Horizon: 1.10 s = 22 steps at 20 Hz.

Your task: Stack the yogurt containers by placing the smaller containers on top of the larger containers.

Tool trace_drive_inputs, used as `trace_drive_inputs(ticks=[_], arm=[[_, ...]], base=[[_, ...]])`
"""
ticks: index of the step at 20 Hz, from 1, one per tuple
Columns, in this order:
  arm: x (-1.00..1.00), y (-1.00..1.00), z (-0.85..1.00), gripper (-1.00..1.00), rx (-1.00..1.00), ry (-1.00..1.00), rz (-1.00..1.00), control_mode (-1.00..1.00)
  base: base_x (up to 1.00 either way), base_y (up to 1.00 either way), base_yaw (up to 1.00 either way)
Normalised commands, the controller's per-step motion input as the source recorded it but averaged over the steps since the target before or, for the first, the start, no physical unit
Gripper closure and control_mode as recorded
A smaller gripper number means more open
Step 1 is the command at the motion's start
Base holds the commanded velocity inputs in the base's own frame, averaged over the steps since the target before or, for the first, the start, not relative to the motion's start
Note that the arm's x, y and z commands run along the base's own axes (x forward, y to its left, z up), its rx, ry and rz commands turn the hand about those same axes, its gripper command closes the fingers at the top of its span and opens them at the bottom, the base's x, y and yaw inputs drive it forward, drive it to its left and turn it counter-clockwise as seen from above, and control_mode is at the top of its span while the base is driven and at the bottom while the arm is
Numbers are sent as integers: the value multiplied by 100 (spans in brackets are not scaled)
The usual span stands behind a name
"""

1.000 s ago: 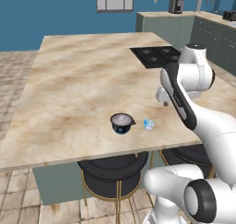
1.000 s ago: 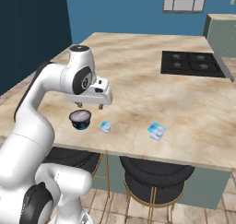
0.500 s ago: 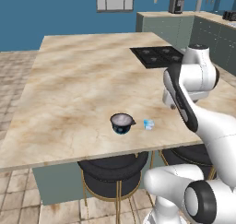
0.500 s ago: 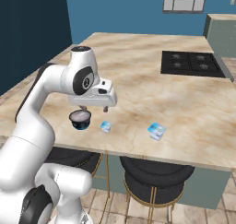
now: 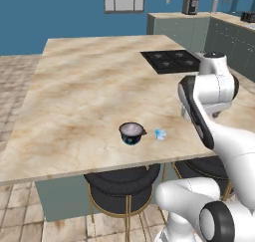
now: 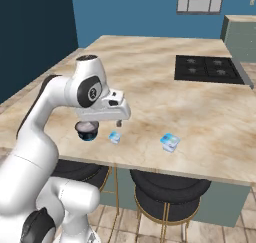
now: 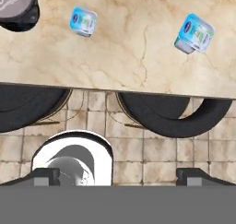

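Note:
The larger container, a squat dark cup [image 5: 132,133] [image 6: 87,130] with a pale top, stands near the counter's front edge. Just right of it sits the smaller container, a tiny pale-blue and white cup [image 5: 160,134] [image 6: 115,137] [image 7: 83,21], a small gap apart. My gripper [image 6: 119,122] [image 7: 119,176] hangs above the counter's front edge, over and slightly right of the tiny cup. It is open, fingertips [image 7: 46,174] wide apart and nothing between them. In the hand view the dark cup [image 7: 16,8] lies at the top left corner.
A second, somewhat bigger pale-blue cup [image 6: 170,142] [image 7: 194,33] lies farther right on the marble counter [image 5: 84,96]. A black cooktop [image 5: 172,60] [image 6: 210,69] is set in at the back right. Round dark stools [image 6: 167,187] [image 7: 170,114] stand under the front edge.
The hand has drifted right and slightly lower, toward the counter's front edge near the tiny cup. The cups have not moved and the jaws stay wide.

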Motion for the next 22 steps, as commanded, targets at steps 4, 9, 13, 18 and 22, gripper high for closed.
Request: trace_drive_inputs(ticks=[4,9,13,18,22], arm=[[-20,-21,-13,-100,-9,0,0,-100],[-22,-20,-10,-100,-9,0,0,-100],[-13,-18,-10,-100,-9,0,0,-100],[-4,-21,-10,-100,-8,0,0,-100],[2,-21,-10,-100,-6,0,0,-100]], base=[[0,0,0],[0,0,0],[0,0,0],[0,0,0],[0,0,0]])
